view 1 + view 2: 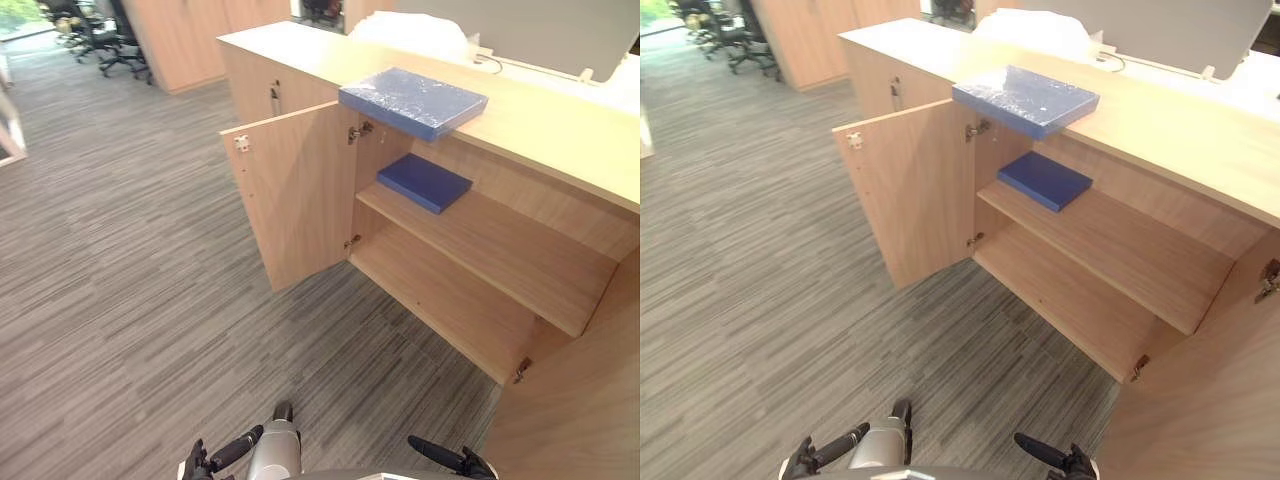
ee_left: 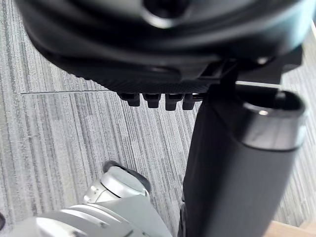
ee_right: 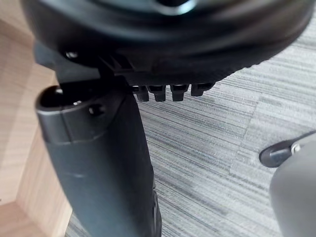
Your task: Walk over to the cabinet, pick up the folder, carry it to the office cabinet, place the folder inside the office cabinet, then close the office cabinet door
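Observation:
A light blue folder lies flat on the wooden cabinet top, its corner jutting over the front edge. Below it the office cabinet stands with both doors swung wide, the left door towards me and the right door close at my right. A darker blue folder rests on the upper shelf inside. My left hand and right hand hang low over the carpet, well short of the cabinet. Both are open and hold nothing, with fingers straight and the thumb relaxed.
Grey striped carpet stretches between me and the cabinet. A white bundle and cables sit at the back of the cabinet top. Office chairs and tall wooden cupboards stand far back left.

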Tool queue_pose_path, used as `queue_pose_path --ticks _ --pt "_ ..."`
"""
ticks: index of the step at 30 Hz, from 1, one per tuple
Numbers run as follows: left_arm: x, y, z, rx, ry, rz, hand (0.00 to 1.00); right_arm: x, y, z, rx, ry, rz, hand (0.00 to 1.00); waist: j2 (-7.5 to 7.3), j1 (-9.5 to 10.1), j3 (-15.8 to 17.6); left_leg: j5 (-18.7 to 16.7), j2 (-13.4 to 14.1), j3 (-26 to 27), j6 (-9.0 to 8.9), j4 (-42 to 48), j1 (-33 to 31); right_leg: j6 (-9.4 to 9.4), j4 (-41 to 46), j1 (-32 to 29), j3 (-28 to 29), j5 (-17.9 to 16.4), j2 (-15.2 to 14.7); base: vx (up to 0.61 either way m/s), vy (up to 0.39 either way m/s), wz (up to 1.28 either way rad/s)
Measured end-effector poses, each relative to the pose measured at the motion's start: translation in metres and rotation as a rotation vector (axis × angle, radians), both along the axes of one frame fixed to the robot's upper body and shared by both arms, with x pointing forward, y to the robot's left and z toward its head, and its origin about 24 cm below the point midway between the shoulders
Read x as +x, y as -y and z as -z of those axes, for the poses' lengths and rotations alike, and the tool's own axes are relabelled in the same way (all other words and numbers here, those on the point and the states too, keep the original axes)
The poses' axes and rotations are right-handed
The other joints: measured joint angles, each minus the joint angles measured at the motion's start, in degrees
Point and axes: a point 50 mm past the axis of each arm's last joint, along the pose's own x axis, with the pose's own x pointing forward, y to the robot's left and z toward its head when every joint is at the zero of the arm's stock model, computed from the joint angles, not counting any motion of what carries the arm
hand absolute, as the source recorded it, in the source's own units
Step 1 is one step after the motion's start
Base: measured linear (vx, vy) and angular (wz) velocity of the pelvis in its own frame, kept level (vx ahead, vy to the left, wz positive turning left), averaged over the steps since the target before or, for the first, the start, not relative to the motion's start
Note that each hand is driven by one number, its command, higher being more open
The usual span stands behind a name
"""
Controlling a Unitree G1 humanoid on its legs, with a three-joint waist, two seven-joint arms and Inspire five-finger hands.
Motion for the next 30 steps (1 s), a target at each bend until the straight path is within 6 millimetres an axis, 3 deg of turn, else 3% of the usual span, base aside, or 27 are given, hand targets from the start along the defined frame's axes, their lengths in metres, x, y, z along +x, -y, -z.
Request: queue_pose_path --ticks 1,2,3,4,5,6,7,8,9,11,13,14,15,16,18,19,20,21,24,25,26,28,30 --pt "-0.007 0.001 0.002 -0.012 -0.026 -0.031 1.0 -0.008 0.0 0.001 0.002 -0.013 0.025 1.0 0.18 0.55 -0.6 4.66 -0.06 0.31 -1.27 1.76 -0.08 2.12 0.03 1.7 1.38 -1.29 -1.72 0.57 0.397 -0.83" --pt "-0.017 0.001 0.004 -0.01 -0.057 -0.04 1.0 -0.01 -0.002 0.002 0.012 -0.016 0.044 1.0 0.06 0.82 -1.91 10.41 -0.85 1.66 -1.12 4.21 -0.23 3.07 1.0 1.96 2.64 -1.69 -3.67 0.58 0.408 -0.82" --pt "-0.019 -0.002 0.004 -0.003 -0.065 -0.046 1.0 -0.012 -0.006 0.003 0.022 -0.02 0.053 1.0 -0.51 0.73 -2.37 10.33 -1.69 2.65 -1.71 5.91 -0.65 3.5 2.2 1.42 2.84 -1.84 -5.09 0.56 0.393 -0.7" --pt "-0.02 -0.007 0.003 0.009 -0.073 -0.049 1.0 -0.013 -0.012 0.004 0.047 -0.016 0.095 1.0 -2.31 0.51 -3.58 7.82 -3.43 5.18 0.12 8.11 -0.86 4.07 7.19 -1.45 2.73 -1.95 -7.81 0.42 0.296 -0.48" --pt "-0.021 -0.008 0.003 0.01 -0.077 -0.056 1.0 -0.014 -0.015 0.005 0.061 -0.013 0.117 1.0 -2.68 0.58 -3.86 6.71 -4.05 6.39 0.94 8.84 -0.58 4.1 10.78 -3.21 2.74 -1.93 -8.96 0.48 0.356 -0.66" --pt "-0.023 -0.009 0.004 0.007 -0.079 -0.08 1.0 -0.011 -0.019 0.005 0.077 -0.003 0.14 1.0 -3.19 0.69 -4.03 4.5 -5.56 9.13 2.77 9.94 1.1 4.46 21.28 -7.44 3.19 -1.54 -11.38 0.43 0.37 -0.75" --pt "-0.023 -0.009 0.004 0.007 -0.079 -0.083 1.0 -0.008 -0.017 0.004 0.076 0.008 0.148 1.0 -3.17 0.53 -3.83 2.71 -6.97 11.39 4.94 10.68 3.66 2.9 34.13 -12.52 3.49 1.78 -13.46 0.47 0.463 -0.73" --pt "-0.021 -0.009 0.004 0.006 -0.076 -0.08 1.0 -0.006 -0.016 0.004 0.075 0.014 0.147 1.0 -2.94 0.45 -3.68 2.13 -7.54 12.52 5.87 10.83 5.05 1.52 39.54 -14.74 3.14 3.34 -14.67 0.41 0.454 -0.65" --pt "-0.016 -0.006 0.004 -0.001 -0.069 -0.066 1.0 -0.001 -0.011 0.002 0.066 0.027 0.134 1.0 -2.12 0.3 -3.29 1.19 -8.15 14.44 7.38 10.9 7.96 -0.16 46.43 -18.0 -0.14 3.47 -17.68 0.29 0.355 -0.51" --pt "-0.013 -0.002 0.004 -0.002 -0.061 -0.031 1.0 0.004 -0.006 0.0 0.045 0.035 0.099 1.0 -0.8 0.15 -3.27 -0.32 -8.27 17.31 8.5 7.68 13.56 -3.03 46.65 -22.16 -11.03 5.26 -23.66 0.19 0.247 -0.61" --pt "-0.011 -0.003 0.003 0.013 -0.057 -0.006 1.0 0.006 -0.007 0.001 0.036 0.031 0.069 1.0 -0.93 -0.28 -3.4 -1.3 -7.83 19.24 8.49 3.62 17.26 -1.92 44.87 -23.74 -16.42 5.01 -24.5 0.13 0.14 -0.65" --pt "-0.012 -0.001 0.004 0.009 -0.065 0.016 1.0 0.008 -0.007 0.001 0.03 0.027 0.044 1.0 -0.27 -0.5 -3.73 -1.52 -6.35 20.37 8.36 1.94 18.37 2.76 41.05 -24.19 -17.71 2.14 -21.98 0.11 0.052 -0.69" --pt "-0.01 -0.001 0.004 0.01 -0.063 0.029 1.0 0.01 -0.007 0.0 0.03 0.032 0.036 1.0 0.03 -0.76 -3.62 -1.7 -5.61 20.69 8.06 1.52 18.71 4.25 38.61 -24.61 -18.86 0.81 -20.46 0.09 -0.022 -0.83" --pt "-0.007 -0.001 0.004 0.012 -0.06 0.041 1.0 0.017 -0.008 -0.001 0.032 0.047 0.019 1.0 0.18 -1.4 -2.66 -1.91 -4.2 20.94 7.68 0.23 19.2 5.12 33.55 -26.59 -21.22 -0.65 -16.59 0.07 -0.047 -0.64" --pt "-0.005 -0.002 0.004 0.014 -0.062 0.043 1.0 0.019 -0.009 -0.001 0.031 0.051 0.012 1.0 -0.05 -1.51 -1.63 -2.01 -3.3 21.84 7.48 -1.37 21.04 5.34 27.88 -27.51 -23.4 -0.48 -13.01 0.07 -0.107 -0.55" --pt "-0.005 -0.006 0.003 0.026 -0.065 0.043 1.0 0.018 -0.01 -0.001 0.028 0.047 0.016 1.0 -1.13 -1.62 -1.34 -2.1 -3.8 22.32 6.68 -2.59 22.52 4.53 22.0 -26.92 -25.14 0.75 -12.13 0.13 -0.194 -0.14" --pt "-0.006 -0.005 0.004 0.028 -0.072 0.052 1.0 0.014 -0.006 -0.001 0.02 0.044 0.032 1.0 -1.68 -2.33 -1.38 -2.18 -3.72 21.57 5.43 -2.99 23.89 0.67 21.19 -25.53 -26.19 2.76 -11.73 0.14 -0.192 0.08" --pt "-0.005 -0.003 0.004 0.026 -0.071 0.057 1.0 0.01 -0.003 -0.001 0.011 0.033 0.031 1.0 -1.42 -2.54 -1.82 -2.28 -3.36 21.13 5.09 -3.49 24.32 0.68 20.39 -24.8 -26.61 2.39 -11.2 0.2 -0.194 0.29" --pt "-0.002 0.007 0.004 0.003 -0.047 0.028 1.0 0.01 0.002 -0.002 -0.004 0.038 0.025 1.0 1.01 -2.55 -2.64 -3.76 1.22 19.41 0.36 2.71 22.87 -0.25 15.19 -21.7 -27.7 2.06 -5.83 0.26 -0.199 0.01" --pt "-0.005 0.006 0.004 -0.004 -0.035 -0.028 1.0 0.012 -0.002 -0.002 0.002 0.044 0.002 1.0 1.34 -2.25 -2.44 -5.63 4.31 18.11 -0.11 14.98 18.43 -1.06 13.49 -19.73 -27.27 1.79 -3.45 0.27 -0.182 -0.43" --pt "-0.01 0.004 0.003 -0.007 -0.036 -0.072 1.0 0.014 -0.007 -0.002 0.01 0.047 -0.024 1.0 1.1 -1.62 -2.04 -5.04 7.1 16.1 0.6 29.9 12.91 -2.29 12.27 -17.14 -25.78 1.63 -1.13 0.33 -0.177 -0.61" --pt "-0.02 0.006 0.004 -0.023 -0.038 -0.118 1.0 0.013 -0.009 -0.002 0.006 0.039 -0.063 1.0 1.49 -0.35 -2.02 -5.6 9.64 14.23 0.18 46.46 7.81 -3.15 10.08 -13.08 -22.81 1.1 1.37 0.32 -0.058 -0.78" --pt "-0.017 0.003 0.001 -0.015 -0.005 -0.124 1.0 0.01 -0.012 -0.001 0.016 0.026 -0.063 1.0 0.84 0.65 -2.33 -5.83 9.29 14.88 0.37 49.55 5.29 -3.28 7.24 -9.65 -20.16 1.16 2.05 0.39 -0.011 -0.7"
